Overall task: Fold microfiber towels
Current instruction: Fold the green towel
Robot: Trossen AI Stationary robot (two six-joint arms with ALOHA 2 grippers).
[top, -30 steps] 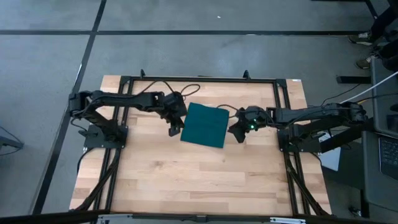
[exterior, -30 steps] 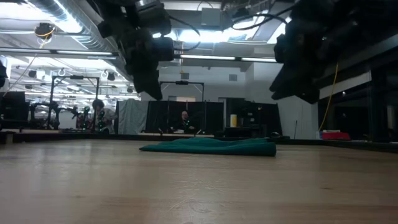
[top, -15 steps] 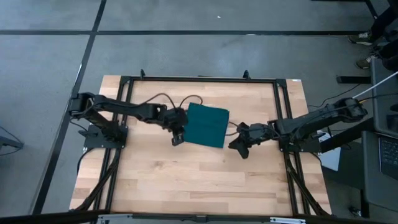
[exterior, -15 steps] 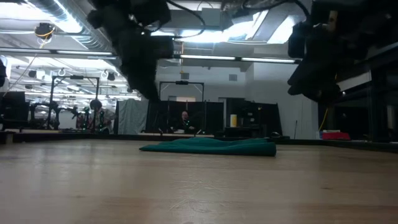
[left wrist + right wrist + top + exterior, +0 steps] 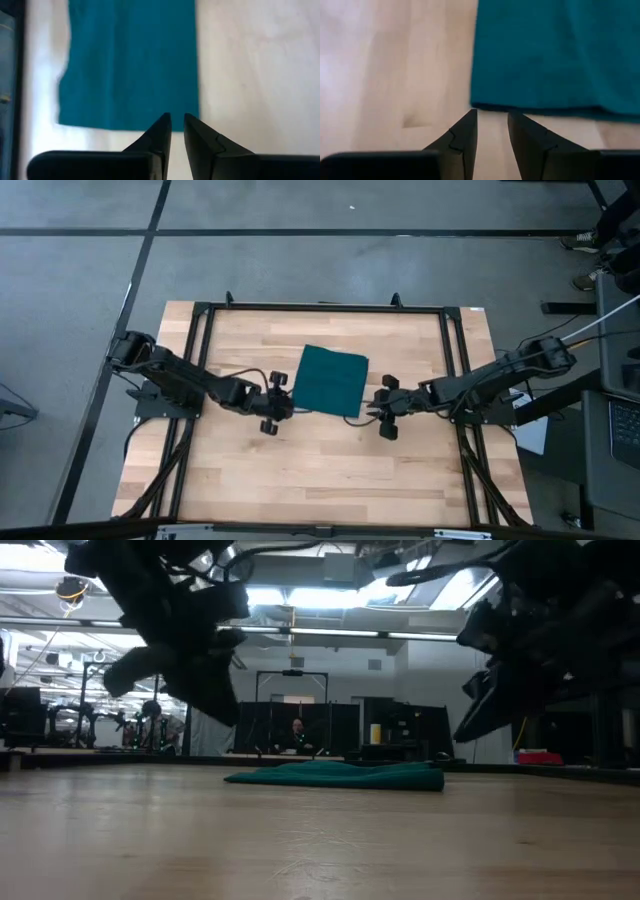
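Teal-green and folded into a neat, slightly skewed rectangle, the microfiber towel (image 5: 333, 380) lies flat on the pale wooden worktop (image 5: 330, 460), a little toward the far side and roughly midway between the two arms. From table height the towel (image 5: 340, 776) shows as a low, soft mound with a thicker folded edge at one end. The left claw (image 5: 270, 412) sits just off the towel's near left corner, apart from the cloth; in its own wrist picture the left claw (image 5: 177, 122) has its two dark fingers (image 5: 160, 132) standing a narrow gap apart with nothing between them, their tips just short of the towel's (image 5: 130, 60) edge. The right claw (image 5: 385, 412) mirrors it off the near right corner, also clear of the fabric; its wrist picture shows the right claw (image 5: 491, 120) parted somewhat wider, fingers (image 5: 465, 132) empty, bare wood below and the towel's (image 5: 555, 55) folded edge just beyond the tips. Both arms reach in low from the worktop's sides, and in the level picture they hang as dark shapes above the surface on either side of the cloth. Black frame rails (image 5: 320, 308) border the worktop.
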